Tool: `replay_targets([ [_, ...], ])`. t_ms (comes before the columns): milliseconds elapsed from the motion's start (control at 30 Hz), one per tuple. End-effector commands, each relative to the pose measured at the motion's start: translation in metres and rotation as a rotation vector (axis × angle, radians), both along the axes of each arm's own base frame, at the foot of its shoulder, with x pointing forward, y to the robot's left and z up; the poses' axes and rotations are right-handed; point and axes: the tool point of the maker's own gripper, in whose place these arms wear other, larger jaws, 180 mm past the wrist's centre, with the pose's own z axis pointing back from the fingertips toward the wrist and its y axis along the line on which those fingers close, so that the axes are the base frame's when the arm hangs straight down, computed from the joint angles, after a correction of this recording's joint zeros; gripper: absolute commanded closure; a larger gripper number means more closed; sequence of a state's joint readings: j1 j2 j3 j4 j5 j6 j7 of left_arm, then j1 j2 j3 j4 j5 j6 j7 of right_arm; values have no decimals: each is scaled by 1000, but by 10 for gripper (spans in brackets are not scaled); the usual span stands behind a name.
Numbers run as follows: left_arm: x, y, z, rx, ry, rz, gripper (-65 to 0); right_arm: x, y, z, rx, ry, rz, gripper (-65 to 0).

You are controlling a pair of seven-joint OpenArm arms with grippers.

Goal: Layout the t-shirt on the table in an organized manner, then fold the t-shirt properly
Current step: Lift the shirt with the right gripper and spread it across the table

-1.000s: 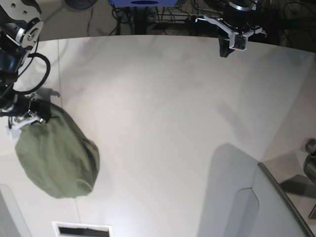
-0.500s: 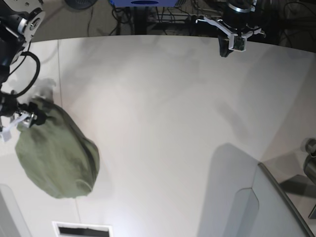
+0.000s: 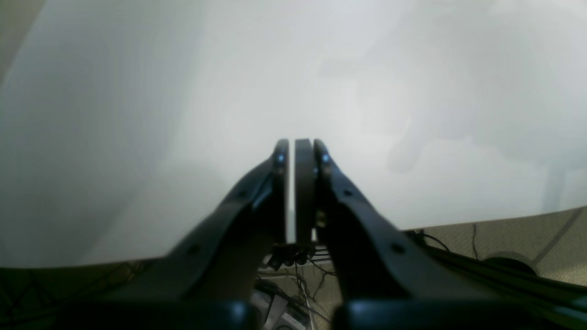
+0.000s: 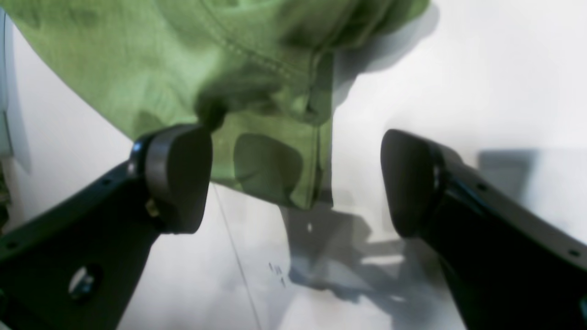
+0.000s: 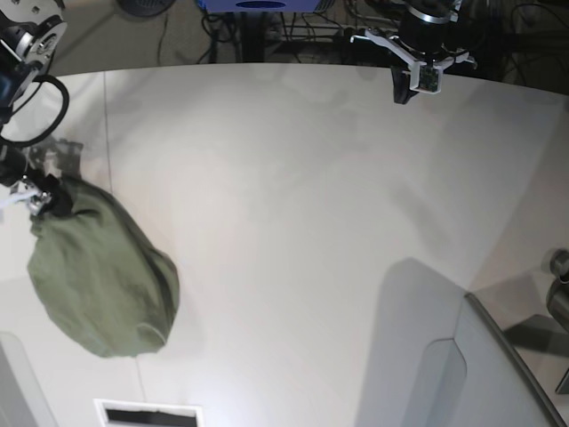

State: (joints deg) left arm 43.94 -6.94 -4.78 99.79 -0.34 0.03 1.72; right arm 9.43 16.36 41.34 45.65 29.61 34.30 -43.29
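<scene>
Right pincer (image 4: 296, 183), at nine o'clock in the base view, stands with jaws wide apart, gripping nothing; the hem of the t-shirt (image 5: 98, 280) hangs loose between them. The garment lies bunched at eight o'clock on the surface (image 5: 302, 205). Risk: a regrasp may catch several layers and keep it balled up. Left pincer (image 3: 296, 183), at one o'clock, is closed and empty. A grey panel (image 5: 471, 374) at five o'clock lies well apart; nothing obstructs spreading.

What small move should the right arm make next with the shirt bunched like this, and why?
Probably close the right gripper on the hem edge of the t-shirt lying between its open jaws, then pull outward. The shirt sits in a crumpled heap on the table, and the left gripper is shut and far away.
</scene>
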Motion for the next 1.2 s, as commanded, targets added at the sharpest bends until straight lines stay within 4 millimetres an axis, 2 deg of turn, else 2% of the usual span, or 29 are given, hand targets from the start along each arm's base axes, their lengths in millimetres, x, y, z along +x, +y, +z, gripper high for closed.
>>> replay_targets([
  [0, 2, -1, 7, -2, -29, -3, -31, 2, 3, 0, -19, 24, 44, -537],
  [100, 2, 0, 7, 0, -29, -2, -31, 17, 19, 4, -30, 16, 116, -536],
  [200, 0, 2, 7, 4, -26, 2, -31, 27, 23, 9, -26, -1, 122, -515],
  [267, -1, 3, 6, 5, -21, 4, -31, 28, 24, 10, -26, -1, 127, -422],
  [367, -2, 3, 6, 5, -20, 4, -31, 29, 24, 10, -24, 0, 130, -173],
  [433, -2, 3, 6, 5, -20, 4, -31, 26, 27, 9, -16, 21, 143, -41],
  [567, 0, 3, 6, 5, -23, 4, -31, 32, 22, 22, -40, 16, 169, -2],
  [667, 0, 3, 6, 6, -23, 5, -31, 39, 8, 60, -172, -48, 215, 0],
  [700, 0, 3, 6, 6, -23, 5, -31, 44, 10, 77, -217, -78, 241, 0],
  [800, 0, 4, 6, 7, -25, 4, -31, 60, 20, 141, -369, -189, 305, 0],
  [833, 1, 3, 7, 6, -26, 5, -31, 66, 21, 168, -430, -234, 319, 0],
  [933, 3, 3, 8, 6, -32, 4, -31, 85, 50, 227, -545, -351, 393, 0],
  [1000, 3, 3, 9, 6, -34, 4, -31, 91, 78, 260, -615, -435, 457, 0],
  [1033, 2, 3, 9, 6, -32, 4, -31, 94, 97, 266, -618, -465, 500, 0],
  [1100, 2, 3, 9, 7, -32, 3, -31, 97, 148, 266, -616, -512, 647, 0],
  [1167, 2, 5, 8, 10, -31, 2, -31, 88, 208, 251, -626, -540, 878, 0],
])
